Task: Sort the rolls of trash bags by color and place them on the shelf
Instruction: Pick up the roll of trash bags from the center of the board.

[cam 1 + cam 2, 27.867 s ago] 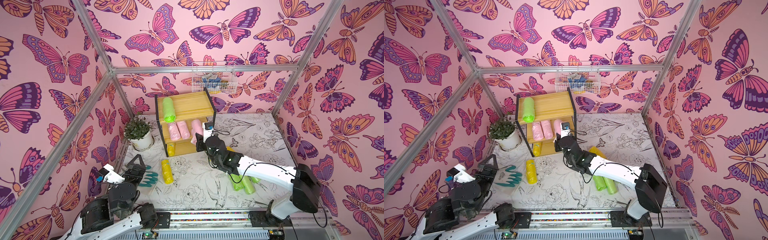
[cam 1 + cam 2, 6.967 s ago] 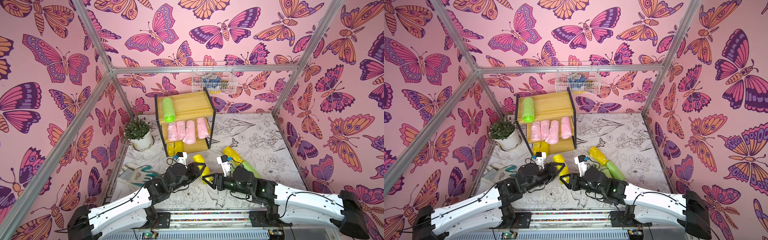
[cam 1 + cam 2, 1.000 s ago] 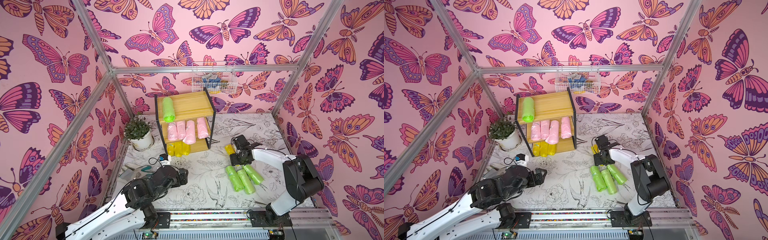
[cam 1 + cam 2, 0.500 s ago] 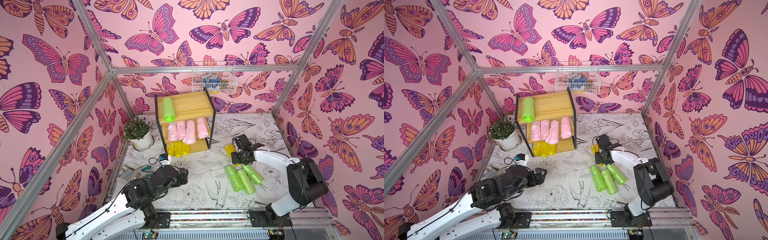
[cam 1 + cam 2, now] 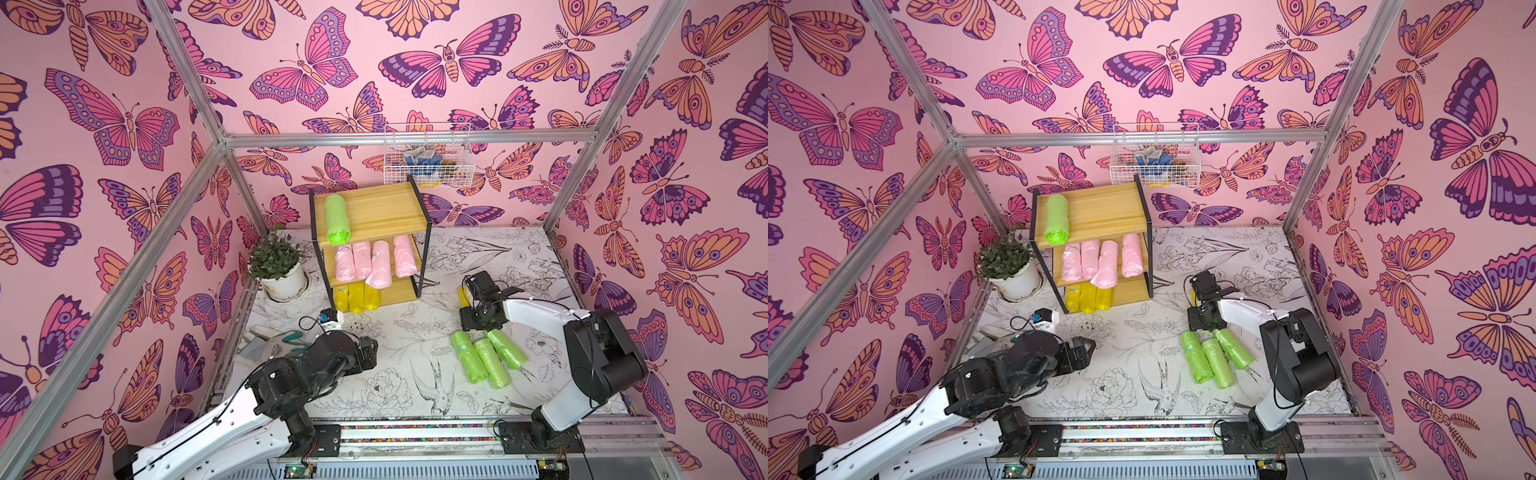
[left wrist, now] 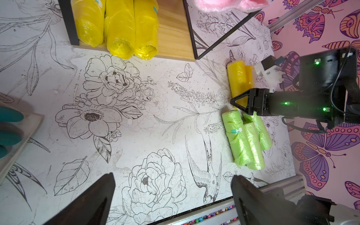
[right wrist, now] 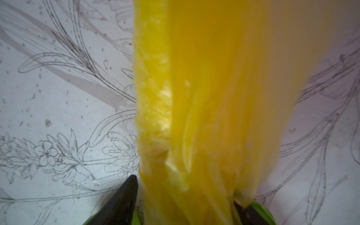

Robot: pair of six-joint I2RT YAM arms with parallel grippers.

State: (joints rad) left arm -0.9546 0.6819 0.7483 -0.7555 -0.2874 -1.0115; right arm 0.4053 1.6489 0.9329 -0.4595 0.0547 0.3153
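Observation:
The shelf (image 5: 374, 208) stands at the back of the mat. Its top board carries one green roll (image 5: 336, 219), the middle board several pink rolls (image 5: 374, 259), the lowest board three yellow rolls (image 5: 356, 297). Three green rolls (image 5: 486, 357) lie side by side on the mat at the right. Just behind them my right gripper (image 7: 185, 191) points down, closing on the near end of a yellow roll (image 6: 238, 78); I cannot tell whether that roll is off the mat. My left gripper (image 6: 172, 179) hangs open and empty over the front left of the mat.
A potted plant (image 5: 276, 266) stands left of the shelf. On the back wall hangs a white wire basket (image 5: 428, 153). Teal gloves on a card (image 5: 274, 343) lie by my left arm. A metal rail (image 5: 415, 432) runs along the front edge.
My right gripper's jaws have widened and the wrist has moved from the shelf down to the yellow roll. The left arm has moved lower and toward the middle.

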